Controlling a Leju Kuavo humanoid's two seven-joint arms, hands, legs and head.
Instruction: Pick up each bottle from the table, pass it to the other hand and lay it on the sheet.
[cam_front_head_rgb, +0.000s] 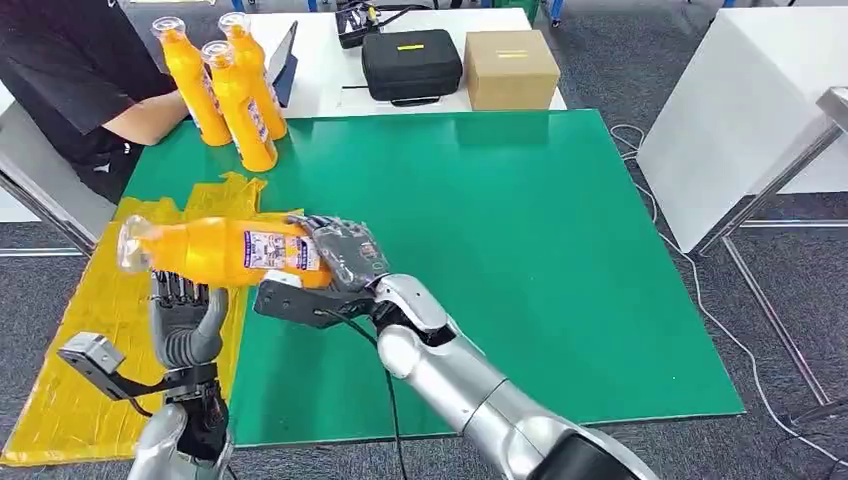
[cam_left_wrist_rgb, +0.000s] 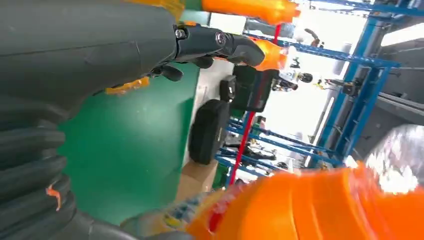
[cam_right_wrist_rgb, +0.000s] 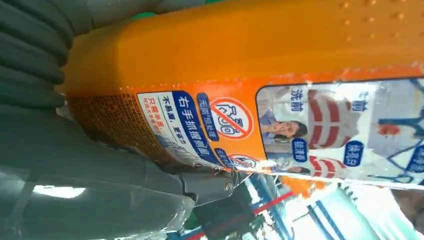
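Silver arms, dark hands with grey thumbs.
The right arm (cam_front_head_rgb: 470, 385) is polished silver in rounded segments, a thin black cable running along it to the wrist. Its right hand (cam_front_head_rgb: 345, 255) has dark, grey-patterned fingers. Beside it, the left hand (cam_front_head_rgb: 185, 315) shows dark ribbed fingers, a thick grey thumb (cam_left_wrist_rgb: 75, 45) with small silver screws, and a black bracket with a grey camera block (cam_front_head_rgb: 90, 355) at the wrist.

Orange bottle (cam_front_head_rgb: 215, 251), yellow sheet (cam_front_head_rgb: 90, 370)
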